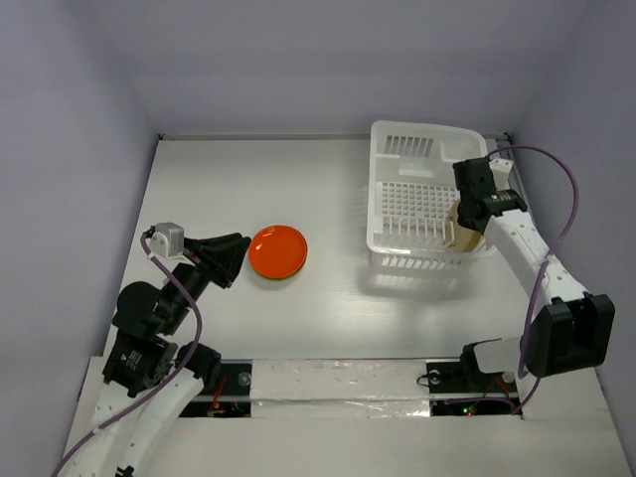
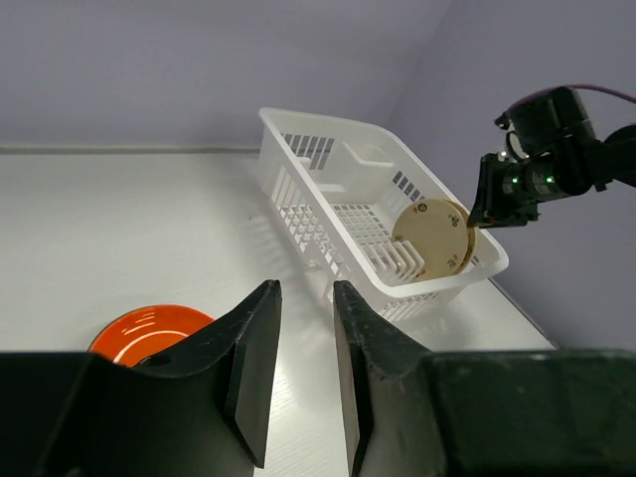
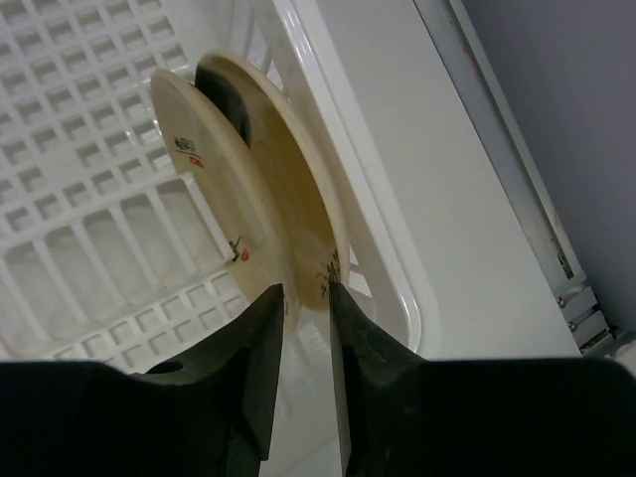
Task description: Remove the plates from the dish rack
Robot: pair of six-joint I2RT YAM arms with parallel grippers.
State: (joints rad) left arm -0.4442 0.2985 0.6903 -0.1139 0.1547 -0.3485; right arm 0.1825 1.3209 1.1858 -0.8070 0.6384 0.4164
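From above, the left arm is folded low at the near-left corner, and the left fingers (image 1: 227, 258) point toward the orange plate (image 1: 278, 251), which lies flat on the desk (image 1: 219, 179) just beside their tips. The right arm stretches from the near-right edge up to the near-right corner of the dish rack (image 1: 422, 149). There the right fingers (image 1: 467, 221) meet two cream plates (image 1: 461, 237), which stand on edge inside the rack. The desk is bare between the rack and the orange plate. The back and right walls stand close to the rack.

In the left wrist view, the left fingers (image 2: 253, 373) are slightly parted and hold nothing. The orange plate (image 2: 149, 328) lies low and left of them. Further off is the dish rack (image 2: 328, 189), and the cream plates lean upright at its near-right corner under the right fingers (image 2: 492, 204).

In the right wrist view, the right fingers (image 3: 253, 373) are parted at the rims of the two cream plates (image 3: 238, 179), which are tilted against the rack wall (image 3: 397, 288). A dark shape (image 3: 224, 94) shows behind the upper edge of one; what it is cannot be told. A strip of desk (image 3: 437, 149) runs outside the wall.
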